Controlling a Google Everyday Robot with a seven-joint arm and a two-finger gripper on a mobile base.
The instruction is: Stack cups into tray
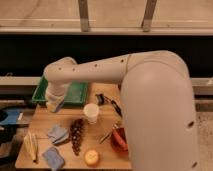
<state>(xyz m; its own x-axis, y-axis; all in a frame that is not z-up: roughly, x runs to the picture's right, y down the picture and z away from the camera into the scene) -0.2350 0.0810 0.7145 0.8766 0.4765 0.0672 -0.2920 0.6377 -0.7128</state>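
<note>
Robot arm reaching left over the wooden worktop. The claw hangs at the front left corner of the green tray; whether it is spread or pressed together cannot be told. A cream-white cup stands upright on the worktop, just in front of the tray, beside a grape bunch.

tool: left of centre, at green tray's front-left rim | arm covers tray's left part | cream cup stands mid-desk | grapes, blue cloths, red bowl crowd lower frame | free strip: right part of tray
</note>
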